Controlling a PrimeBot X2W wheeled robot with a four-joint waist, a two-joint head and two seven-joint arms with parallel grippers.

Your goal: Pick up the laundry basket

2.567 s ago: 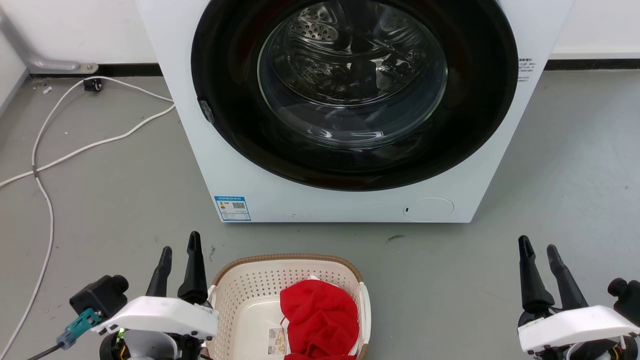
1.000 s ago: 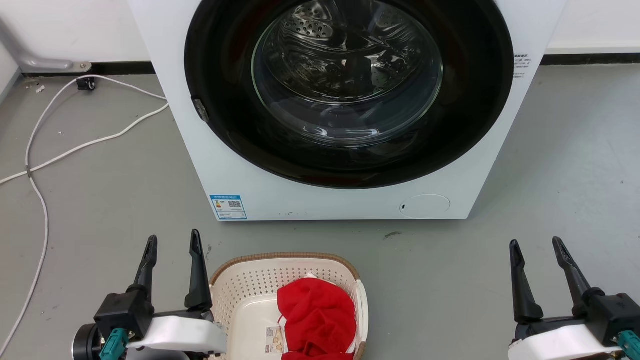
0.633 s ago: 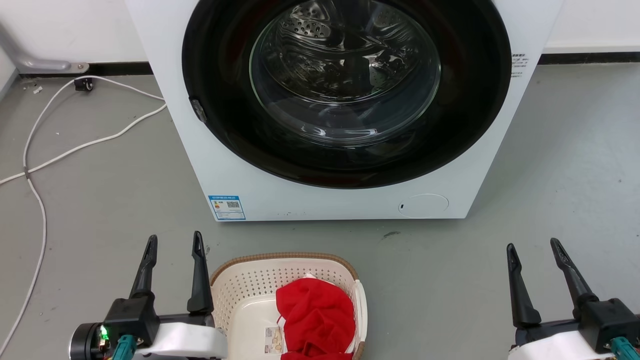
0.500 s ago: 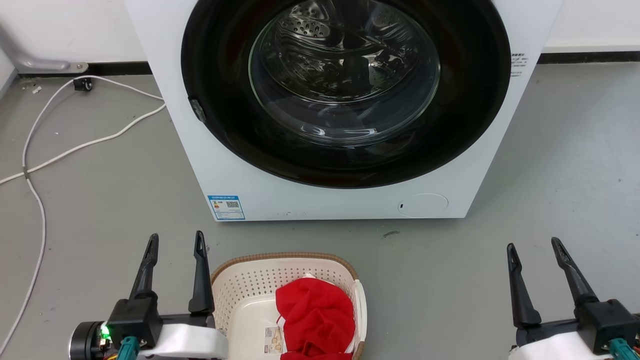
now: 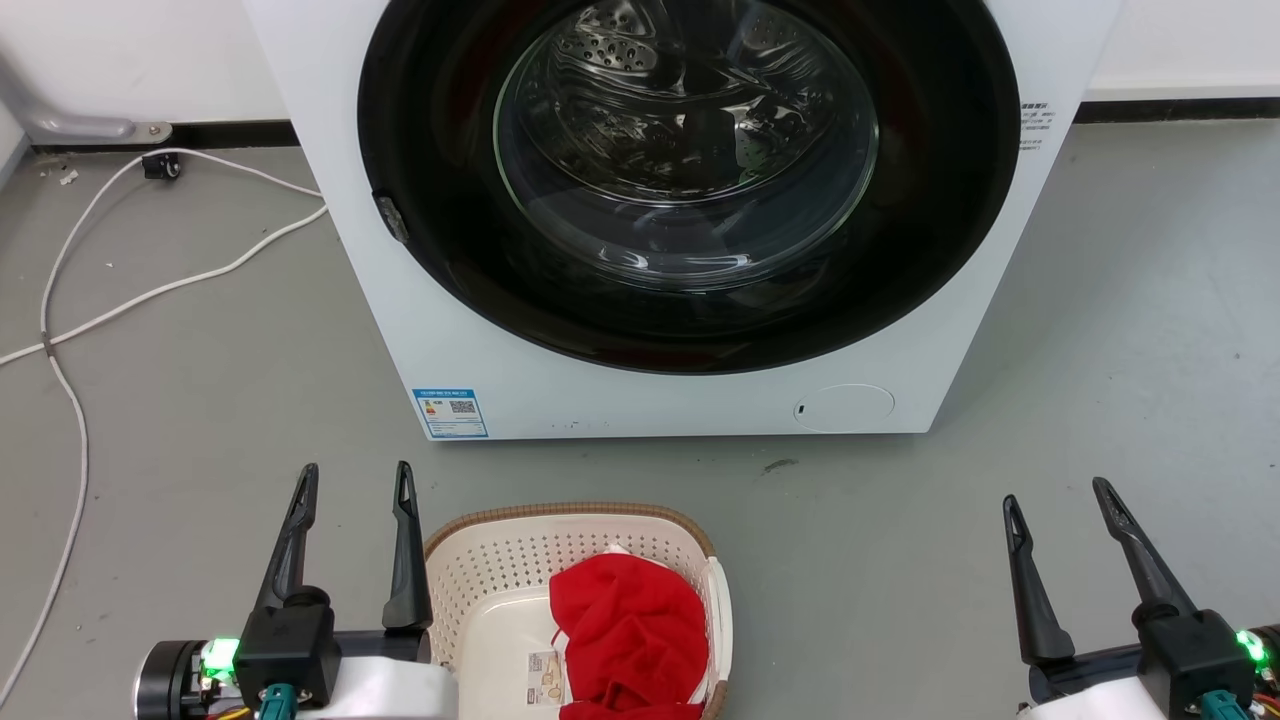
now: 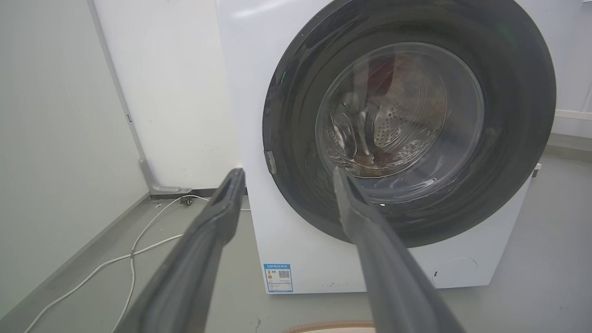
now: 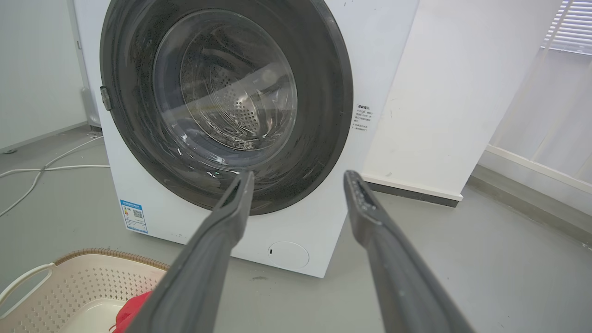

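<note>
The laundry basket [image 5: 500,575], cream-white and perforated with a brown rim, stands on the grey floor at the bottom centre of the head view, holding a red cloth [image 5: 630,625]. In the right wrist view the laundry basket [image 7: 78,282] fills the lower left corner, and the left wrist view catches a sliver of its brown rim [image 6: 333,326]. My left gripper [image 5: 355,475] is open just left of the basket, its right finger close to the rim. Far to the basket's right, my right gripper [image 5: 1055,495] is open over bare floor. Both hold nothing.
A big white washing machine [image 5: 640,400] with its round dark door shut stands right behind the basket. White cables [image 5: 70,330] trail over the floor at the left, near the wall. Open grey floor lies to the right of the machine.
Both grippers rolled about their wrists. The head camera shifted a little, so the machine and basket sit slightly further left in the picture. The basket has not moved.
</note>
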